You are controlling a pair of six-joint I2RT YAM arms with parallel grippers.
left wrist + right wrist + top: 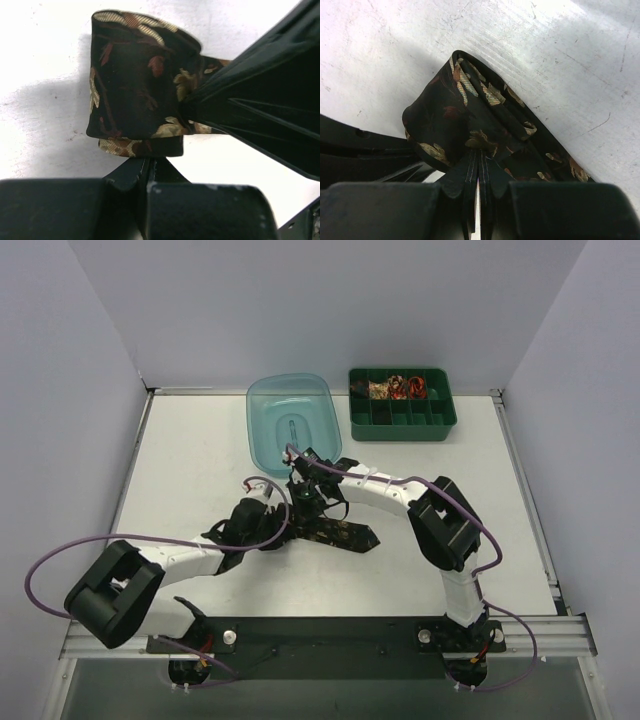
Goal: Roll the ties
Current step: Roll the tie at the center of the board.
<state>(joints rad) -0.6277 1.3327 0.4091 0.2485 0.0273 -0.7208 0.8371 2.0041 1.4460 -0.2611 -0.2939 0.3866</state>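
Observation:
The black tie with gold-tan floral pattern [345, 533] lies mid-table, its left part wound into a loose coil [135, 80] and its free length trailing right. My left gripper [280, 525] is shut on the coil's lower edge, its fingertips [150, 165] pressed together on the fabric. My right gripper [305, 498] comes in from the far side and is shut on the coil's folded layers [480, 150]; the coil is in the middle of the right wrist view [465, 115]. Rolled red and beige ties [393, 388] sit in the green tray.
A teal plastic bin [262, 425] stands just behind the grippers. A green divided tray [400, 422] is at the back right. Purple cables loop off both arms. The two grippers are very close together over the coil; the right gripper's body [260, 100] crowds the left wrist view.

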